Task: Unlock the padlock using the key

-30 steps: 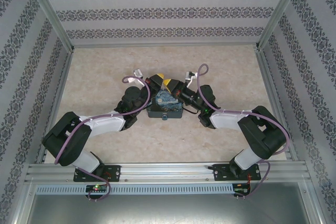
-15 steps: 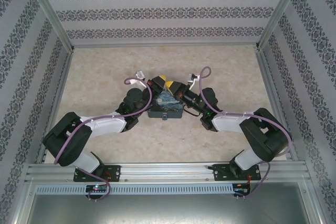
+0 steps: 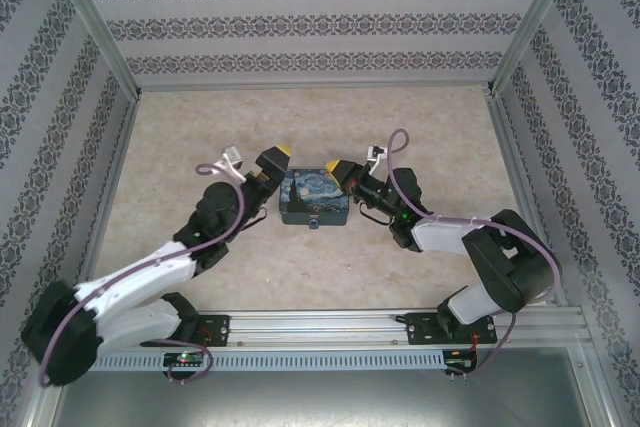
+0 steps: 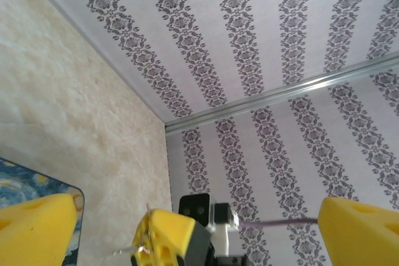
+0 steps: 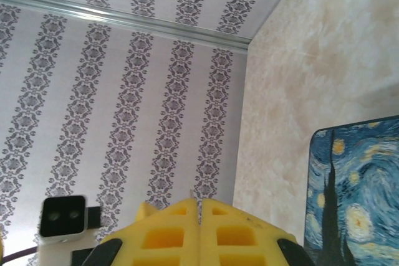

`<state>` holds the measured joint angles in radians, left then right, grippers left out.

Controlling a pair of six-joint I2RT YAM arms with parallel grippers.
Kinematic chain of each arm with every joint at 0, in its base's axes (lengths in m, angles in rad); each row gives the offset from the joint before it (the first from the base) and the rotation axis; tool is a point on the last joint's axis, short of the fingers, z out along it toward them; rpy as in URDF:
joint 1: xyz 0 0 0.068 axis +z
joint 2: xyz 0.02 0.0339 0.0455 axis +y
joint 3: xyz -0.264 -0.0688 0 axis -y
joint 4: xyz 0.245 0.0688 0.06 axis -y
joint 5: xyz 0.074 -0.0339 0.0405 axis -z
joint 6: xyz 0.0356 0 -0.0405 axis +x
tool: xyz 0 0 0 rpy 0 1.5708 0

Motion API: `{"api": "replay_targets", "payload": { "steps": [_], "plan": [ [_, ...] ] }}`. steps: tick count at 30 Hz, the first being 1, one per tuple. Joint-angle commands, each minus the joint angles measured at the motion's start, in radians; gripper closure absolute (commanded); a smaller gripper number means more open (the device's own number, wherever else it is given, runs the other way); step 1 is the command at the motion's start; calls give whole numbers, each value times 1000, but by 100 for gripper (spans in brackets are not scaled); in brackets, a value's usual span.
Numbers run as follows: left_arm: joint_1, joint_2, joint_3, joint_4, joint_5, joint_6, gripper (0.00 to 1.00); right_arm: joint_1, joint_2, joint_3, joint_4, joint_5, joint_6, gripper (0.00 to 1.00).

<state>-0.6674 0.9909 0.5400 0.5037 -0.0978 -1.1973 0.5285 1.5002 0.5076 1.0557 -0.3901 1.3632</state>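
Jaws of the left tool [image 3: 271, 161] stand wide and empty just left of the painted case [image 3: 313, 197]. The right tool [image 5: 199, 211] is pinched closed on a thin sliver we take for the key [image 5: 191, 192], held ready, we judge, for the padlock [image 3: 315, 223] at the case's near edge. Bare surface [image 3: 200, 127] lies all round, the walls well apart.
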Motion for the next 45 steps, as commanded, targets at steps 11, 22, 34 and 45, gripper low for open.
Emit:
{"api": "replay_targets", "payload": {
  "steps": [11, 22, 34, 45],
  "plan": [
    [-49, 94, 50, -688, 305, 493, 4, -50, 31, 222, -395, -154, -230, 100],
    [-99, 250, -16, -417, 278, 567, 20, -21, 188, 279, -388, -126, -214, 100],
    [-125, 470, -33, -123, 217, 576, 29, -21, 262, 266, -351, -107, -210, 100],
    [-129, 617, -30, 50, 134, 628, 38, -28, 305, 241, -313, -117, -205, 100]
  ]
}}
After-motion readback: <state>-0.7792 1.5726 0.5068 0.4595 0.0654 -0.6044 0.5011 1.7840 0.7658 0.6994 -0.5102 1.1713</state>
